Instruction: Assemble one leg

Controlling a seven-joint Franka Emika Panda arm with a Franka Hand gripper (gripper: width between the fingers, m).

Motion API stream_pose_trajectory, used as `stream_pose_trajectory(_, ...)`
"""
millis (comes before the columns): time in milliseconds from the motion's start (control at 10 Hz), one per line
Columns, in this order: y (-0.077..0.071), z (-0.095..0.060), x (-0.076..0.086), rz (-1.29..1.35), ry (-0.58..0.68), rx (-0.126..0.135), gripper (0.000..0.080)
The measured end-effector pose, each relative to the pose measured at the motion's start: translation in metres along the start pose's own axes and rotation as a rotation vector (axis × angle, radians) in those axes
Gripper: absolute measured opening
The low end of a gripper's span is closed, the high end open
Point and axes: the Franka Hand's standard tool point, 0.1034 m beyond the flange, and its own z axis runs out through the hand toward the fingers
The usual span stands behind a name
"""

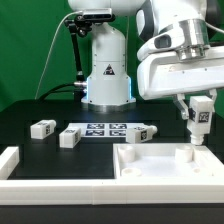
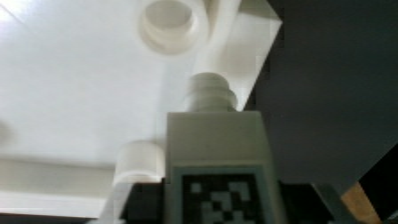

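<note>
My gripper (image 1: 198, 110) is shut on one leg (image 1: 200, 120), a small white post with a black-and-white tag. It holds the leg upright just above the far right corner of the large white square panel (image 1: 150, 165). In the wrist view the leg (image 2: 217, 140) points its round peg down at the panel (image 2: 71, 100), near a round socket (image 2: 169, 25). My gripper (image 2: 217, 198) grips it at the tag. Three more legs lie on the black table: two at the exterior view's left (image 1: 42, 128) (image 1: 70, 136) and one near the middle (image 1: 143, 133).
The marker board (image 1: 105, 129) lies flat between the loose legs, in front of the robot base (image 1: 107, 70). A white raised border (image 1: 12, 160) runs along the front left and front edge of the table.
</note>
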Motion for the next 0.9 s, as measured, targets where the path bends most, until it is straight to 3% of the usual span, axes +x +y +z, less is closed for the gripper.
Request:
stream_pose_trajectory(200,0.008,0.005,0.024,-0.024,0.014,-0.002,0.0287)
stream_pose_trajectory(700,0.010,0.007,0.027,-0.043,0.013,-0.003,0.0287)
stream_pose_trajectory(900,0.016,0.013,0.054,-0.052,0.018,-0.002,0.0287)
